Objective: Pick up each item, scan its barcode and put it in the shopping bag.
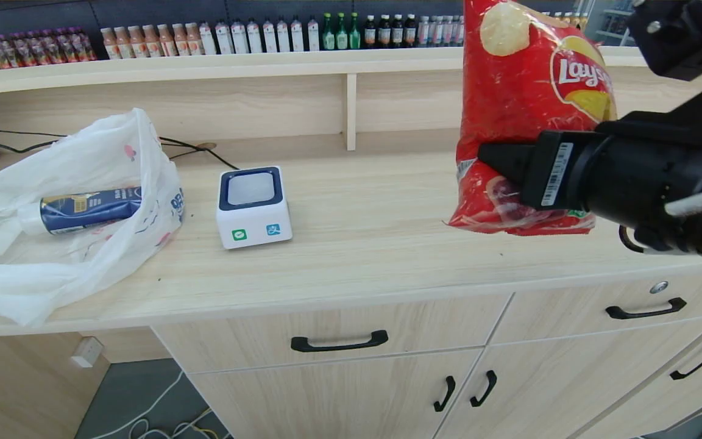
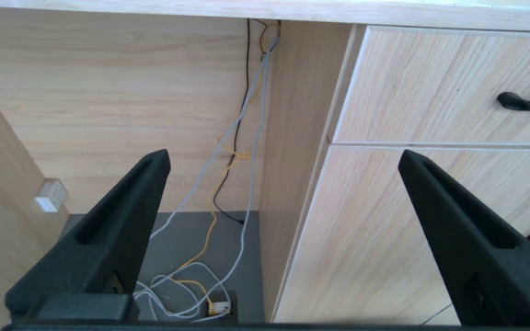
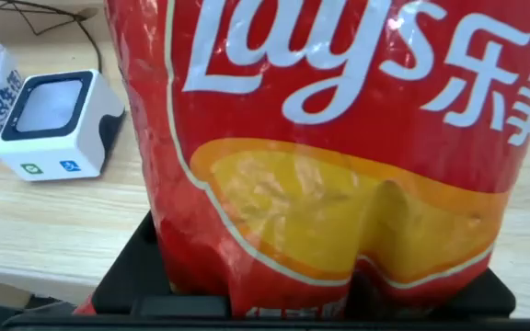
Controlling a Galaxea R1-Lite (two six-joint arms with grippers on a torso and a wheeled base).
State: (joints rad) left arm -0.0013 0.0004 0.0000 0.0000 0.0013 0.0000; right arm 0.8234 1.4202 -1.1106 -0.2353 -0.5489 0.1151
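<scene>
I am holding my left gripper (image 2: 283,161) low, below the desk's front edge, with its fingers standing wide apart. It is facing the drawer fronts (image 2: 449,83) and the cables (image 2: 237,165) hanging in the open gap beside them.

On the desk (image 1: 375,244), the white shopping bag (image 1: 16,268) is lying open at the left end, spreading toward the front edge. A blue bottle (image 1: 92,209) is lying on its side inside it, with its pale cap pointing toward the left end. Just right of the bag, near the middle of the desk, the white scanner (image 1: 253,207) is sitting with its window facing up. Its cable (image 1: 198,148) is running off toward the back edge.

Over the right part of the desk, I am clamping my right gripper (image 1: 500,161) on the lower part of the red chip bag (image 1: 521,103). The bag is standing upright in the grip, rising well above the fingers. Its bottom seam is hanging off the surface, well apart from the scanner. Along the shelf (image 1: 217,61) behind the back edge, rows of bottles (image 1: 265,33) are standing.
</scene>
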